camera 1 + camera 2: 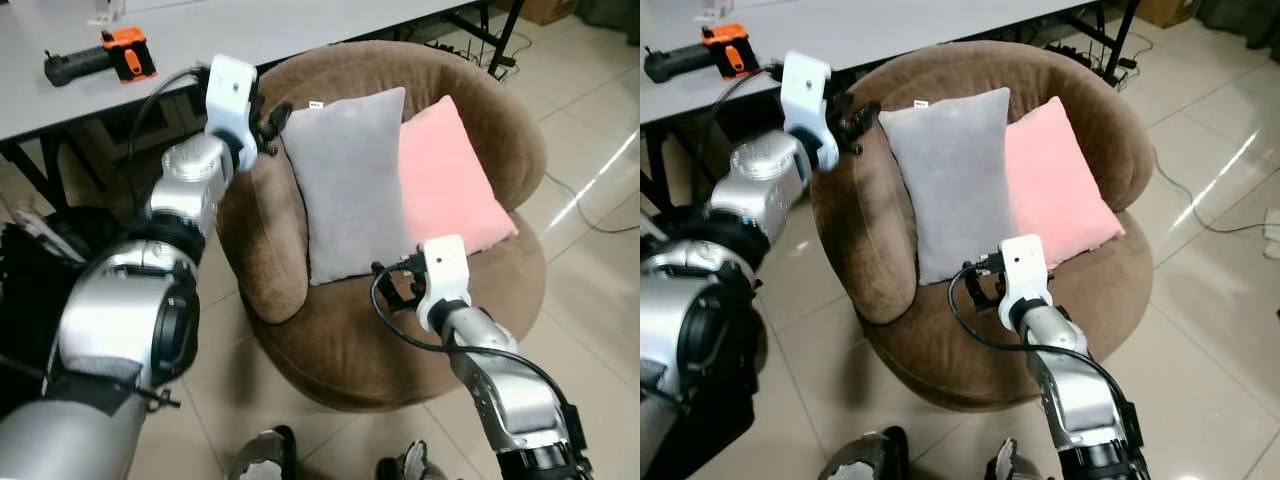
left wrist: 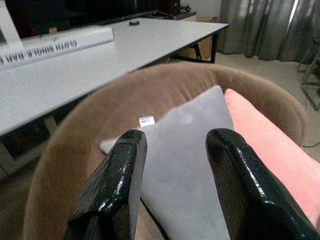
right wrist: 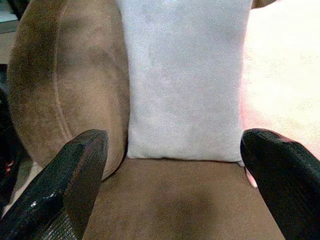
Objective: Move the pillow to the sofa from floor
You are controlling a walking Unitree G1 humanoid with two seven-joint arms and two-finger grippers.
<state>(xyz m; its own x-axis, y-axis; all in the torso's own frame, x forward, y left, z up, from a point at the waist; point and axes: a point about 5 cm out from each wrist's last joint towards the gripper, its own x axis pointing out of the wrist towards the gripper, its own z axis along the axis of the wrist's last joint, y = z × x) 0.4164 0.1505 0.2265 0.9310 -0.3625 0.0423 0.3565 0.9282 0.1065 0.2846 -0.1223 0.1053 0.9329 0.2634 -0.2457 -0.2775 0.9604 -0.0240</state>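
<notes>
On the left, my left gripper (image 1: pixel 272 128) hovers released beside the grey pillow (image 1: pixel 350 185), which stands propped against the sofa (image 1: pixel 300 330) back beside a pink pillow (image 1: pixel 450 185). My right gripper (image 1: pixel 395 290) waits nearer, likewise spread.

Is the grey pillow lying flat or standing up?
Standing up: the grey pillow leans against the brown sofa's back, its lower edge on the seat.

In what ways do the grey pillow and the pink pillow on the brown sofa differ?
The grey pillow stands nearly upright against the sofa back, while the pink pillow leans tilted beside it. The grey pillow partly covers the pink pillow's edge. The grey one shows a small white tag; none shows on the pink one. Both rest on the seat.
</notes>
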